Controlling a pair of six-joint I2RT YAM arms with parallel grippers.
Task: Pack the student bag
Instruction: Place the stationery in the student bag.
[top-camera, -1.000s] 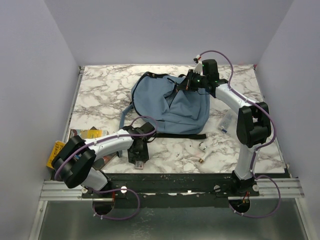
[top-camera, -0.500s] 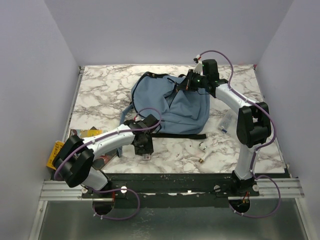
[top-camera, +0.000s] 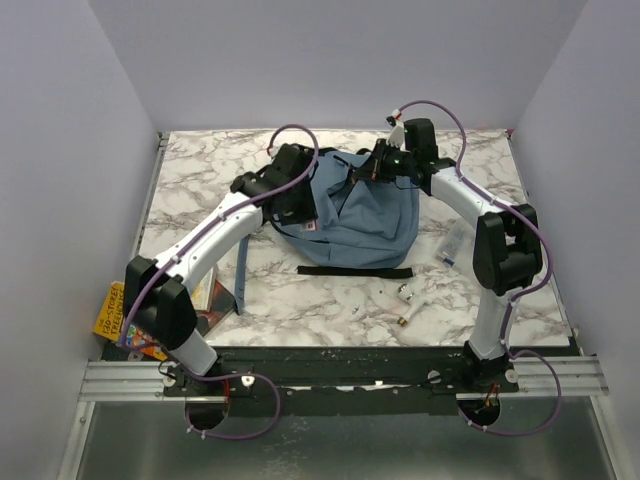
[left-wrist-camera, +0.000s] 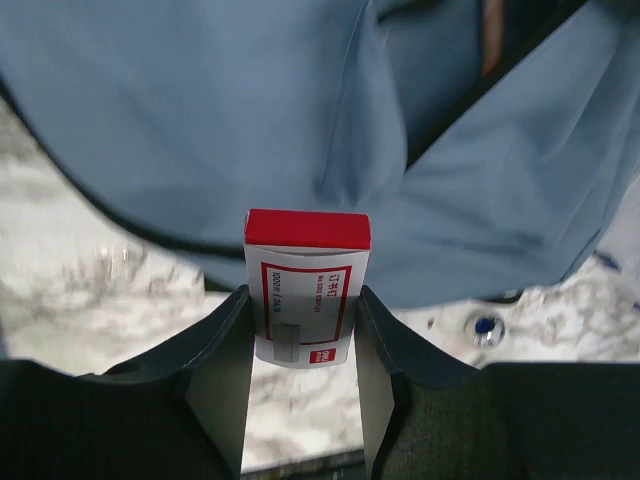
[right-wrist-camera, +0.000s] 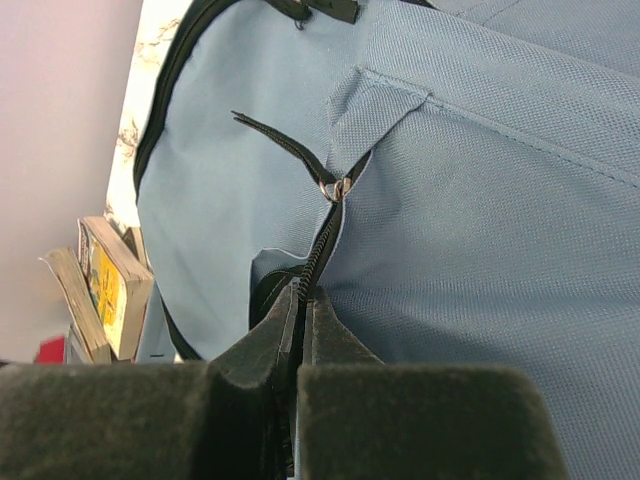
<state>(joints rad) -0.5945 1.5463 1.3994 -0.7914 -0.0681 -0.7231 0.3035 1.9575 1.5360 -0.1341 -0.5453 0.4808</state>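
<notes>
"Is much packed yet?"

"I can't see inside. The soft dusty-blue fabric backpack (top-camera: 365, 215) lies mid-table. The right gripper (right-wrist-camera: 300, 300), fully closed, pinches its zip edge. The left gripper (left-wrist-camera: 305, 310), part-open, clamps a small red-and-white cardboard box (left-wrist-camera: 308, 250) just above it."

"What's left?"

"Yellow books (top-camera: 112, 308) and small cylinders (top-camera: 405, 295) lie out on the marble table (top-camera: 200, 170)."

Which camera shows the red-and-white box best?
The left wrist view: the box sits large, centred in the left end effector. From the top it is a tiny speck; the right wrist view misses it.
</notes>
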